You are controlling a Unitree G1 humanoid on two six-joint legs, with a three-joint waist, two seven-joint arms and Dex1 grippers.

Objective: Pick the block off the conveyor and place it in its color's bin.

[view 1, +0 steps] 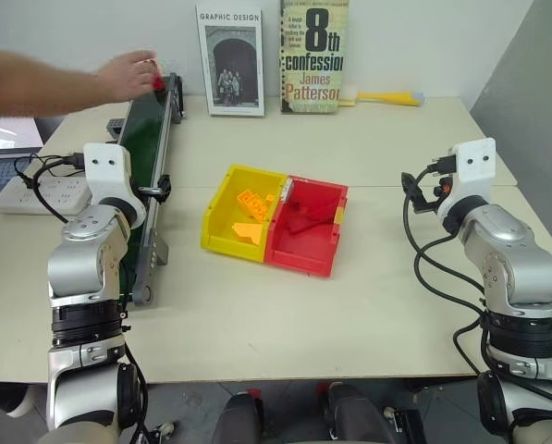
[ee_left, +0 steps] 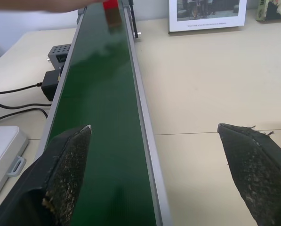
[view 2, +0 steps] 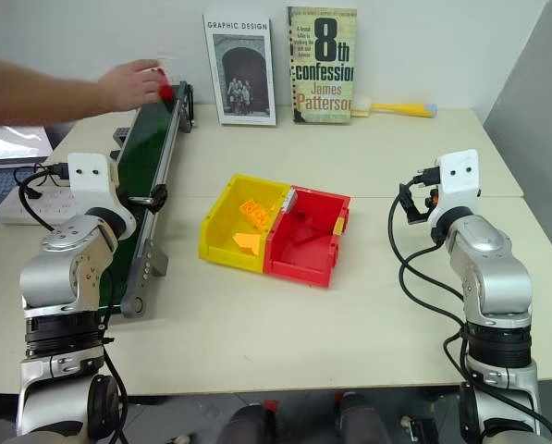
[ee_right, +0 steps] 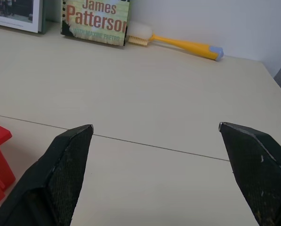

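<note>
The pick has not begun: a person's hand (view 1: pixel 128 76) is setting the red block (view 2: pixel 165 90) at the far end of the conveyor (ee_left: pixel 100 117), well away from the red bin (view 1: pixel 305 227). The left gripper (ee_left: pixel 159 155) and the right gripper (ee_right: pixel 154 155) both hover with fingers spread wide and nothing between them; next, I judge, the left must meet the block on the belt and close on its 2 sides

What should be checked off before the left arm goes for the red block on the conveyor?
1. Block lying free on the conveyor: not ok, a person's hand is at it, at the belt's far end.
2. Left gripper open: ok, jaws wide.
3. Right gripper open and empty: ok.
4. Belt between left gripper and block free: ok.
5. Red bin reachable with open top: ok.
6. Belt running: cannot tell.
</note>
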